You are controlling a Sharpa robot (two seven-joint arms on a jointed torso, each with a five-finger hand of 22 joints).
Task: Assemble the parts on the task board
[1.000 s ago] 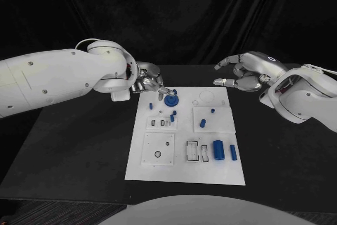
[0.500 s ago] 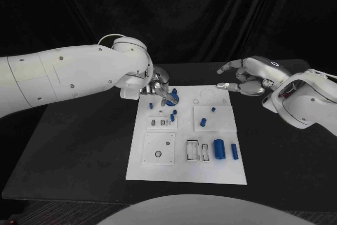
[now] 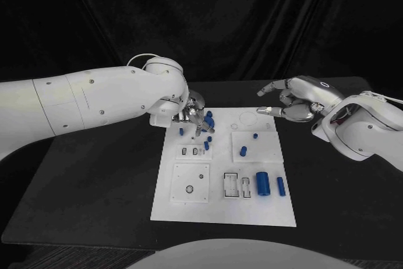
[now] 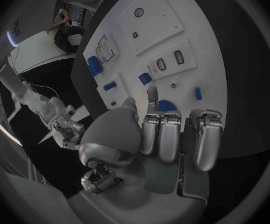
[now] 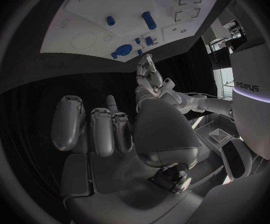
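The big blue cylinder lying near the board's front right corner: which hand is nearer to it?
Right, though only by a little. The right hand hovers beyond the white task board's far right corner, open. The left hand is over the far left part. The big blue cylinder lies untouched.

Task board point(image 3: 223, 193) matt white plastic; parts point(image 3: 261, 181) smooth blue plastic; table point(image 3: 101, 181) matt black.

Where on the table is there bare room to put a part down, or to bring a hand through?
Black table is bare left of the task board, and right of it below the right hand. The board's near strip is bare. It is crowded at the far-left corner, where the left hand hovers over small blue parts.
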